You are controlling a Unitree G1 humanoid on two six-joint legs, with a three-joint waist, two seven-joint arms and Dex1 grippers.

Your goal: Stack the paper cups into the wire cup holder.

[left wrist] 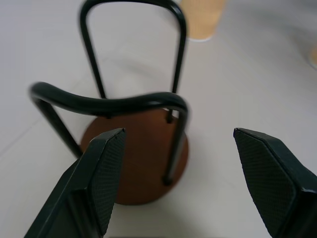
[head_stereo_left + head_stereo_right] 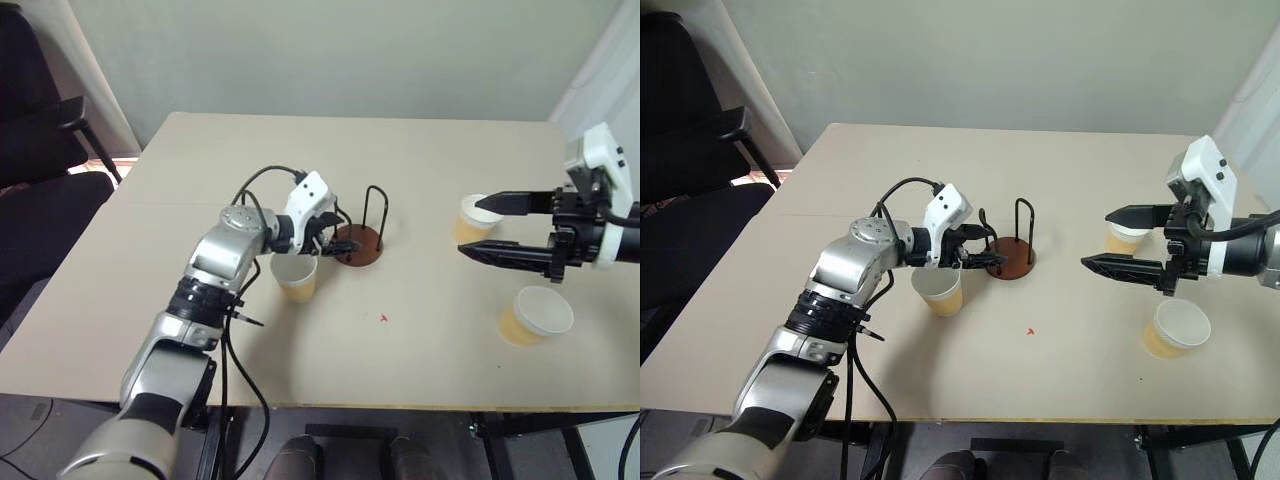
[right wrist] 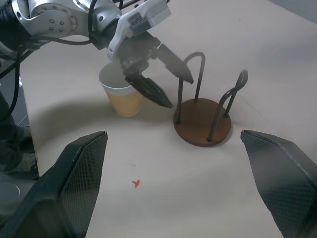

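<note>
I count three paper cups on my table (image 2: 420, 160): one paper cup (image 2: 295, 276) by my left arm, a second (image 2: 473, 216) behind my right gripper's fingers, a third (image 2: 536, 315) nearer the front edge. There is one wire cup holder (image 2: 358, 245), carrying two upright wire loops, and one small red mark (image 2: 384, 318).

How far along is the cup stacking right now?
Nothing is stacked yet: the wire cup holder stands empty. All three paper cups sit upright on the table: one under the left arm, two by the right gripper. In hand: nothing; the left gripper hangs open at the holder, the right is open too. All three cups remain.
</note>
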